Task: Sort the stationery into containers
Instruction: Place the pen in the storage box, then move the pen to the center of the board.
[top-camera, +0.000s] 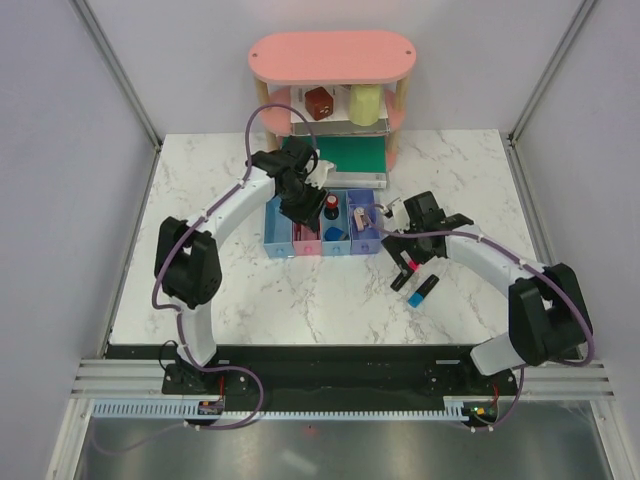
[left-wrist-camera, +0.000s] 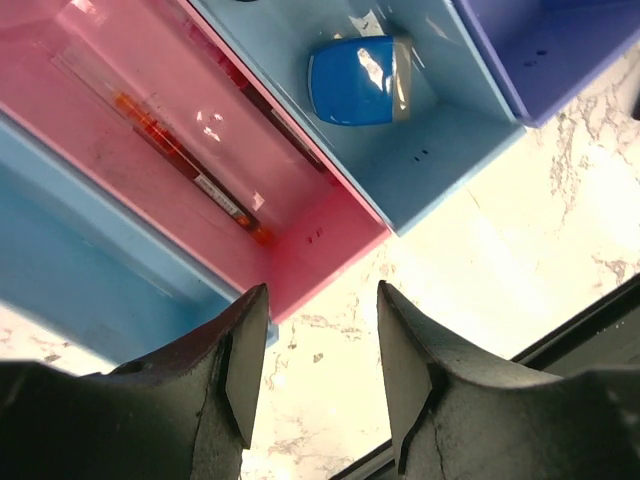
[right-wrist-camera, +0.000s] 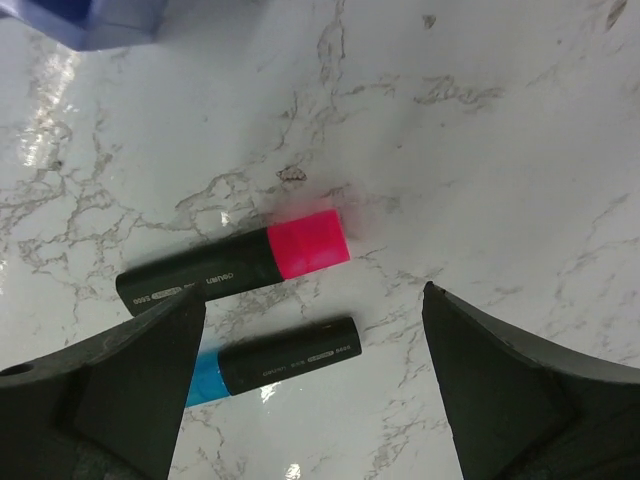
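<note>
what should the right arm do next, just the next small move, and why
Probably lower the right tool onto the pink-ended highlighter and close on it. The jaws stand open and empty above it. That highlighter and the blue-ended highlighter both lie on the marble table, outside the bins, so each is yet to be sorted.

Left arm (top-camera: 232, 208): white curved links, black joint housings.
Right arm (top-camera: 482, 252): same white links, black joints.
Cables (top-camera: 248, 135): purple, one run along each arm.
Bases (top-camera: 190, 376): black.
Left gripper (left-wrist-camera: 322, 295): matte black fingers (left-wrist-camera: 180, 400), black pads (left-wrist-camera: 245, 375).
Right gripper (right-wrist-camera: 312, 297): broad matte black fingers.
</note>
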